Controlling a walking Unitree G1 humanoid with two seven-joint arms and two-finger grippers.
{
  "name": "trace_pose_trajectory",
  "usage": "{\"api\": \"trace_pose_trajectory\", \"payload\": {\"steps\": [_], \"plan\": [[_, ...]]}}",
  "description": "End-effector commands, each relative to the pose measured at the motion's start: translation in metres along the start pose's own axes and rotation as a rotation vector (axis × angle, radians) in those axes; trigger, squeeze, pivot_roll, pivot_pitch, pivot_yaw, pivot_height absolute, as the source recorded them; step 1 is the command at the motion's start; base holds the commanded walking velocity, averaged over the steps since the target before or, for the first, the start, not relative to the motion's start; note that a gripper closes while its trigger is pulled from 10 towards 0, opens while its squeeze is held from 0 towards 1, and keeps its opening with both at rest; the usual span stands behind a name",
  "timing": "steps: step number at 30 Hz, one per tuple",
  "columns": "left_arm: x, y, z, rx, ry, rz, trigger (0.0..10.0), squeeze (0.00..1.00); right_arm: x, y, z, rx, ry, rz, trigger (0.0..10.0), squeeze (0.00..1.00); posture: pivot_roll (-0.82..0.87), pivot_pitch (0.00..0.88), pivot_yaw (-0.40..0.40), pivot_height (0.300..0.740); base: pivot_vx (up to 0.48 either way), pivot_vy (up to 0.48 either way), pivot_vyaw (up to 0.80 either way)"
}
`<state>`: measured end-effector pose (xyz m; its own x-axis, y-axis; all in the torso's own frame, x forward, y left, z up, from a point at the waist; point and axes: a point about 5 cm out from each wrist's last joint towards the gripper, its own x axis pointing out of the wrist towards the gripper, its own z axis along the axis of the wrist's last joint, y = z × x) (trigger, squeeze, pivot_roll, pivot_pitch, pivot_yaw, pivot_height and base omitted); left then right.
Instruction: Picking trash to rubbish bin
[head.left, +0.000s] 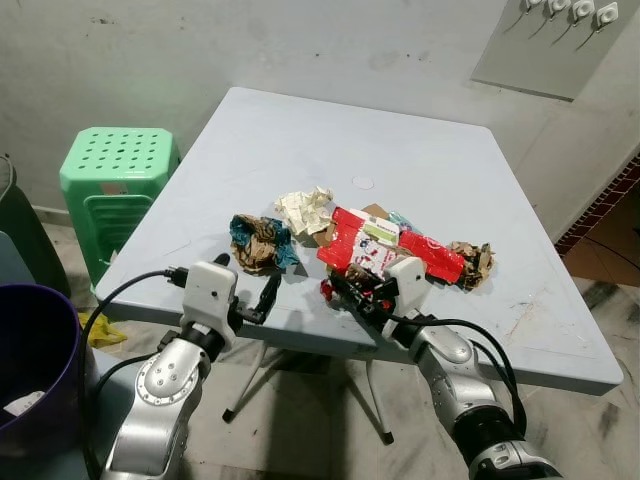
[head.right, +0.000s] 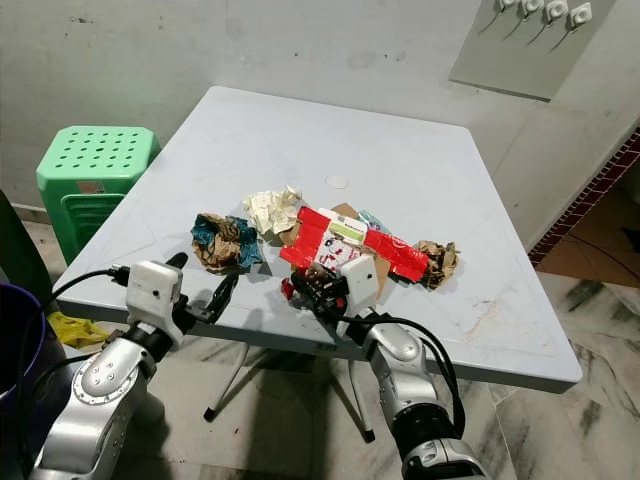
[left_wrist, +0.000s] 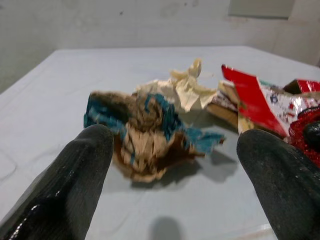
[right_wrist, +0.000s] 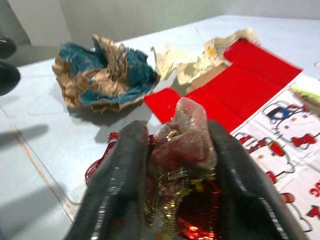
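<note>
Red glittery foil wrapper (right_wrist: 172, 165) sits clamped between the fingers of my right gripper (head.left: 345, 290) at the near edge of the pale grey table (head.left: 420, 170), just in front of the red cartoon-printed packaging (head.left: 385, 245). My left gripper (head.left: 255, 295) hovers with fingers spread apart, facing the crumpled brown-and-teal paper wad (left_wrist: 145, 132) (cream crumpled paper (head.left: 305, 208) lies behind it). A purple rubbish bin (head.left: 35, 360) stands beside my left arm.

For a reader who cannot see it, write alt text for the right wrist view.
The right gripper is shut on a red and gold shiny wrapper at the near edge of a pale table. Behind lie a crumpled brown-and-teal paper ball, cream paper and a flattened red carton.
</note>
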<state>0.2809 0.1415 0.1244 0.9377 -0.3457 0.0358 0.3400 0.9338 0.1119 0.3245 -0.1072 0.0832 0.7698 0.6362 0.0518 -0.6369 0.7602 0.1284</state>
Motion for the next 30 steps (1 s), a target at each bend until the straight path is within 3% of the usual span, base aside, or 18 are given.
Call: {"api": "trace_pose_trajectory", "payload": {"steps": [1, 8, 12, 20, 29, 30], "plan": [[0.005, -0.004, 0.0, -0.006, -0.007, -0.025, 10.0, 0.0, -0.001, -0.007, 0.01, -0.008, -0.05, -0.017, 0.0, 0.0, 0.08, 0.001, -0.118, 0.74, 0.0, 0.0, 0.0], [0.013, -0.01, 0.002, 0.0, -0.023, -0.064, 10.0, 0.0, -0.004, -0.014, 0.018, -0.003, -0.095, -0.052, 0.0, 0.0, 0.07, 0.0, -0.11, 0.74, 0.0, 0.0, 0.0], [0.014, -0.028, 0.001, 0.01, -0.03, -0.16, 10.0, 0.0, -0.007, -0.018, 0.02, 0.005, -0.113, -0.07, 0.0, 0.0, 0.07, 0.0, -0.106, 0.74, 0.0, 0.0, 0.0], [0.017, -0.035, 0.001, 0.004, -0.039, -0.188, 10.0, 0.0, -0.004, -0.022, 0.027, 0.004, -0.141, -0.101, 0.0, 0.0, 0.07, 0.0, -0.104, 0.74, 0.0, 0.0, 0.0], [0.023, -0.014, 0.01, -0.015, -0.067, -0.086, 10.0, 0.0, -0.005, -0.033, 0.053, -0.019, -0.26, -0.234, 0.0, 0.0, 0.06, 0.0, -0.11, 0.74, 0.0, 0.0, 0.0], [0.025, -0.006, 0.013, -0.031, -0.076, -0.037, 10.0, 0.0, -0.008, -0.04, 0.059, -0.026, -0.288, -0.309, 0.0, 0.0, 0.07, 0.0, -0.112, 0.74, 0.0, 0.0, 0.0]]}}
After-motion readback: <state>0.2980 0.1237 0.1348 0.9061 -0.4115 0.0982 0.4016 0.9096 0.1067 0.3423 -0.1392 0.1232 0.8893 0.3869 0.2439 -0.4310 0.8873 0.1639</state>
